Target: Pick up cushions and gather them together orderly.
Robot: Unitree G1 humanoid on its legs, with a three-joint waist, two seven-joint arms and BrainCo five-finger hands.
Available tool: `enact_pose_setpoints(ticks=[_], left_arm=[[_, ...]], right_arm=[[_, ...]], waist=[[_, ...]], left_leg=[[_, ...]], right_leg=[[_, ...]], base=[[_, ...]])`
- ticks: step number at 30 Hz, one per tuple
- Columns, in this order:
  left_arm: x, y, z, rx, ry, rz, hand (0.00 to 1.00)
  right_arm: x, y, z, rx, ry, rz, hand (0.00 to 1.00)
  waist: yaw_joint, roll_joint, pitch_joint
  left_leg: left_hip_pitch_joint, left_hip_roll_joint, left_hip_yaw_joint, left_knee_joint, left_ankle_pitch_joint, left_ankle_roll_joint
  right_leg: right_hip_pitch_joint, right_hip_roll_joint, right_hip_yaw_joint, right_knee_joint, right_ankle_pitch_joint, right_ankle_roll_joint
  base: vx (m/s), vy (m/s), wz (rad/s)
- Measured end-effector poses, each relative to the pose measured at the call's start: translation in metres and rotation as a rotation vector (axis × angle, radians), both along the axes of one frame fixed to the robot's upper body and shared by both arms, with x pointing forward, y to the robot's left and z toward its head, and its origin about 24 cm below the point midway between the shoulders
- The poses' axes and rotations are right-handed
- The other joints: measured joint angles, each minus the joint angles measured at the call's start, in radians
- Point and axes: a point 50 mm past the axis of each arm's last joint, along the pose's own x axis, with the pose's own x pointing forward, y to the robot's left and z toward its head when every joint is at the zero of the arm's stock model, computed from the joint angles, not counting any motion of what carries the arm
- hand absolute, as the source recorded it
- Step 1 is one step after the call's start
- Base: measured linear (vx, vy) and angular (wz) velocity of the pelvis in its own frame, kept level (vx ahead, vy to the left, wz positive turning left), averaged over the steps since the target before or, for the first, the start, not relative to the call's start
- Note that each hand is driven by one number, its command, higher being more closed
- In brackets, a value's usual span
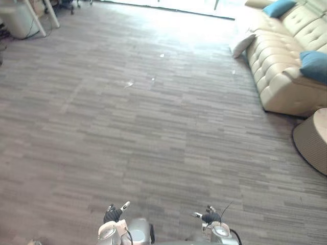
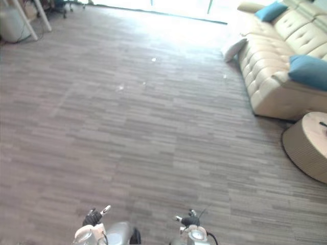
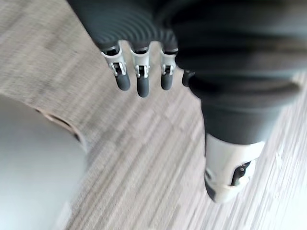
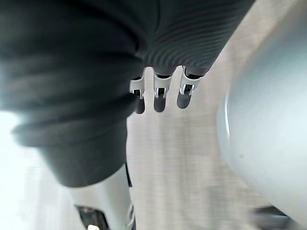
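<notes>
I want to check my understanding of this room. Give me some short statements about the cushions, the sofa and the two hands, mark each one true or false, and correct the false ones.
1. A blue cushion lies on the beige sofa. True.
2. A pale cushion lies in the middle of the carpet. False: it is on the floor by the sofa's far end.
3. The left hand is closed around a cushion. False: its fingers are straight and it holds nothing.
4. The right hand is open and empty. True.
5. A round woven stool stands on the carpet near the sofa. True.
</notes>
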Motion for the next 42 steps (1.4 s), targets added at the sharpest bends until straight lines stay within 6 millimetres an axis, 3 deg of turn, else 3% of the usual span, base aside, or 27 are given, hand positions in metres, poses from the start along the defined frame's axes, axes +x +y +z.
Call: enact_pose_setpoints(ticks=[1,2,5,7,8,9,10,12,13,14,16,19,21,22,23,24,25,28,29,30,31,33,35,36,40,41,42], left_arm=[[0.0,0.0,-0.001,0.002,0.008,-0.011,0.0],[-0.002,-0.001,-0.002,0.006,0.023,-0.039,0.0],[-0.004,-0.004,-0.003,0.014,0.037,-0.086,0.0],[-0.01,-0.012,-0.006,0.004,0.056,-0.118,0.0],[-0.011,-0.014,-0.007,-0.004,0.058,-0.122,0.0],[-0.013,-0.022,-0.009,-0.023,0.068,-0.128,0.0],[-0.012,-0.025,-0.009,-0.034,0.063,-0.119,0.0],[-0.006,-0.03,-0.007,-0.047,0.048,-0.119,0.0],[-0.007,-0.031,-0.008,-0.048,0.05,-0.12,0.0],[-0.003,-0.028,-0.005,-0.04,0.032,-0.122,0.0],[0.001,-0.017,-0.001,-0.008,0.005,-0.121,0.0],[0.011,-0.01,0.007,0.017,-0.067,-0.112,0.0],[0.013,-0.014,0.01,-0.003,-0.097,-0.075,0.0],[0.014,-0.015,0.01,-0.016,-0.113,-0.053,0.0],[0.017,-0.013,0.012,-0.009,-0.132,-0.048,0.0],[0.017,-0.007,0.013,0.01,-0.13,-0.055,0.0],[0.017,-0.007,0.013,0.007,-0.131,-0.048,0.0],[0.014,-0.003,0.012,0.022,-0.118,-0.019,0.0],[0.012,-0.001,0.011,0.028,-0.099,-0.021,0.0],[0.01,-0.001,0.009,0.029,-0.086,-0.022,0.0],[0.006,-0.002,0.007,0.029,-0.057,-0.024,0.0],[0.001,-0.005,0.003,0.027,-0.023,-0.033,0.0],[-0.001,-0.005,0.001,0.03,-0.001,-0.057,0.0],[-0.002,-0.005,0.0,0.032,0.005,-0.064,0.0],[-0.007,-0.007,-0.003,0.04,0.039,-0.124,0.0],[-0.009,-0.011,-0.005,0.031,0.045,-0.126,0.0],[-0.01,-0.016,-0.006,0.016,0.049,-0.128,0.0]], right_arm=[[0.002,-0.002,0.001,-0.006,-0.008,-0.003,0.0],[0.004,-0.005,0.003,-0.01,-0.019,-0.018,0.0],[0.01,-0.007,0.005,-0.014,-0.037,-0.016,0.0],[0.012,-0.012,0.007,-0.025,-0.043,-0.001,0.0],[0.013,-0.013,0.007,-0.027,-0.046,0.002,0.0],[0.016,-0.017,0.009,-0.036,-0.056,0.004,0.0],[0.017,-0.019,0.01,-0.04,-0.061,0.005,0.0],[0.021,-0.024,0.012,-0.06,-0.07,0.021,0.0],[0.02,-0.024,0.011,-0.058,-0.061,0.018,0.0],[0.015,-0.019,0.007,-0.042,-0.028,0.015,0.0],[0.011,-0.011,0.003,-0.007,-0.004,0.002,0.0],[0.003,-0.006,-0.003,0.005,0.041,-0.002,0.0],[0.0,-0.005,-0.005,0.002,0.053,-0.008,0.0],[-0.002,-0.004,-0.006,0.0,0.062,-0.004,0.0],[-0.001,0.002,-0.006,0.005,0.071,0.023,0.0],[0.002,0.011,-0.006,0.022,0.062,0.04,0.0],[0.005,0.012,-0.004,0.019,0.053,0.048,0.0],[0.004,0.015,-0.004,0.022,0.05,0.059,0.0],[0.0,0.012,-0.005,0.014,0.055,0.056,0.0],[-0.003,0.011,-0.006,0.011,0.059,0.056,0.0],[-0.009,0.01,-0.008,0.005,0.072,0.057,0.0],[-0.002,0.006,-0.002,-0.012,0.02,0.058,0.0],[0.006,0.005,0.004,-0.019,-0.035,0.059,0.0],[0.008,0.004,0.005,-0.021,-0.04,0.059,0.0],[0.015,-0.005,0.009,-0.034,-0.063,0.037,0.0],[0.016,-0.008,0.009,-0.04,-0.064,0.041,0.0],[0.015,-0.009,0.009,-0.041,-0.062,0.043,0.0]], waist=[[-0.002,-0.001,0.002],[-0.012,0.0,0.007],[-0.043,0.005,0.008],[-0.057,0.029,-0.005],[-0.059,0.044,-0.011],[-0.058,0.078,-0.025],[-0.057,0.098,-0.027],[-0.061,0.144,-0.001],[-0.056,0.155,0.008],[-0.053,0.151,0.013],[-0.04,0.107,0.026],[-0.028,0.078,0.031],[0.003,0.085,0.03],[0.016,0.084,0.028],[0.036,0.062,0.02],[0.025,0.028,0.01],[0.028,0.026,0.009],[0.055,-0.004,0.007],[0.054,-0.012,0.003],[0.047,-0.012,0.004],[0.03,-0.009,0.005],[0.005,0.016,0.009],[-0.008,0.017,0.014],[-0.013,0.015,0.014],[-0.05,0.018,0.015],[-0.058,0.03,0.01],[-0.06,0.046,-0.001]], left_leg=[[0.024,0.001,0.002,-0.017,-0.006,-0.005],[0.109,0.002,0.002,-0.082,-0.017,-0.021],[0.222,0.003,-0.015,-0.176,-0.031,-0.046],[0.276,0.034,-0.096,-0.139,-0.033,-0.05],[0.265,0.053,-0.121,-0.092,-0.033,-0.05],[0.221,0.092,-0.157,0.031,-0.024,-0.054],[0.17,0.107,-0.185,0.163,0.023,-0.064],[0.035,0.124,-0.216,0.489,0.363,-0.101],[-0.035,0.154,-0.193,0.636,0.428,-0.119],[-0.119,0.177,-0.149,0.766,0.302,-0.082],[-0.241,0.165,-0.117,0.805,0.205,-0.074],[-0.466,0.107,-0.105,0.506,0.119,-0.065],[-0.528,0.079,-0.106,0.174,0.183,-0.063],[-0.538,0.077,-0.107,0.099,0.304,-0.076],[-0.527,0.055,-0.072,0.125,0.321,-0.043],[-0.53,0.04,-0.051,0.15,0.269,-0.029],[-0.529,0.044,-0.041,0.173,0.244,-0.017],[-0.423,0.03,0.03,0.226,0.112,0.036],[-0.334,0.0,0.047,0.202,0.067,0.037],[-0.298,-0.013,0.047,0.188,0.053,0.038],[-0.217,-0.032,0.046,0.151,0.03,0.037],[-0.092,-0.039,0.043,0.069,0.006,0.038],[0.048,-0.035,0.025,-0.036,-0.011,0.026],[0.071,-0.033,0.017,-0.053,-0.013,0.023],[0.246,-0.024,-0.073,-0.202,-0.018,0.011],[0.273,-0.006,-0.123,-0.188,-0.023,0.002],[0.271,0.018,-0.157,-0.16,-0.021,0.0]], right_leg=[[-0.025,-0.004,-0.041,-0.076,0.003,-0.007],[-0.05,-0.003,-0.134,-0.348,0.048,-0.042],[-0.066,0.008,-0.205,-0.658,0.158,-0.069],[-0.082,0.028,-0.179,-0.581,0.266,-0.198],[-0.087,0.032,-0.186,-0.54,0.265,-0.202],[-0.088,0.053,-0.204,-0.479,0.198,-0.204],[-0.082,0.071,-0.205,-0.446,0.146,-0.206],[0.013,0.128,-0.174,-0.478,0.081,-0.203],[0.096,0.162,-0.142,-0.537,0.064,-0.207],[0.196,0.176,-0.108,-0.601,0.051,-0.212],[0.33,0.169,-0.065,-0.707,0.042,-0.208],[0.498,0.133,-0.015,-0.832,0.017,-0.162],[0.569,0.101,0.03,-0.856,-0.046,-0.116],[0.602,0.092,0.057,-0.874,-0.075,-0.098],[0.629,0.066,0.108,-0.88,-0.09,-0.1],[0.621,0.042,0.156,-0.867,-0.049,-0.133],[0.607,0.037,0.187,-0.844,-0.014,-0.119],[0.527,-0.005,0.287,-0.538,0.068,-0.001],[0.41,-0.014,0.316,-0.229,0.151,0.129],[0.37,-0.014,0.308,-0.12,0.157,0.143],[0.291,-0.012,0.281,0.044,0.137,0.124],[0.163,-0.012,0.164,0.12,0.065,0.048],[0.007,-0.018,-0.028,-0.032,0.006,-0.025],[-0.009,-0.016,-0.058,-0.089,0.006,-0.028],[-0.072,0.034,-0.152,-0.679,0.179,-0.078],[-0.075,0.057,-0.11,-0.655,0.283,-0.15],[-0.081,0.066,-0.104,-0.615,0.311,-0.177]], base=[[0.62,0.015,0.16],[0.57,-0.023,0.26],[0.62,-0.069,0.48],[0.77,-0.172,0.57],[0.79,-0.216,0.27],[0.8,-0.219,-0.01],[0.81,-0.206,-0.26],[0.8,-0.156,-0.58],[0.92,-0.029,-0.79],[0.91,0.0,-0.7],[0.65,-0.003,-0.46],[0.82,0.087,-0.59],[0.62,0.216,-0.68],[0.71,0.331,-0.74],[0.87,0.378,-0.64],[0.73,0.316,-0.49],[0.72,0.327,-0.34],[0.69,0.346,-0.55],[0.57,0.255,-0.35],[0.66,0.256,-0.19],[0.43,0.134,0.0],[0.47,0.115,0.02],[0.56,0.089,0.21],[0.75,0.058,0.57],[0.63,-0.057,0.75],[0.78,-0.166,0.83],[0.8,-0.201,0.69]])
